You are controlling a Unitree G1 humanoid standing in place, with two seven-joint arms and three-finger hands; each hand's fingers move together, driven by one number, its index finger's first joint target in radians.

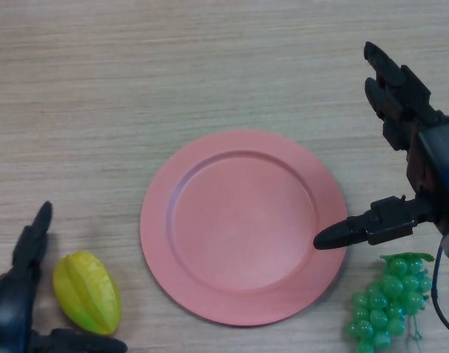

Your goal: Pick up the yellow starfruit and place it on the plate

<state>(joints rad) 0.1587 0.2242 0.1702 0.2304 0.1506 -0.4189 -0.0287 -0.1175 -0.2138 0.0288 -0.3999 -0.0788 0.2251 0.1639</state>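
Note:
The yellow starfruit (87, 292) lies on the wooden table at the lower left, just left of the pink plate (243, 226). My left hand (18, 290) sits around the fruit at the bottom left corner, fingers straight on its left side and thumb below it, open and not closed on it. My right hand (423, 158) hovers at the right side of the plate, open, fingers pointing away and its thumb reaching over the plate's right rim. Nothing lies on the plate.
A bunch of green grapes (390, 301) lies at the lower right, below my right hand and just off the plate's rim. The wooden table (136, 73) stretches bare behind the plate.

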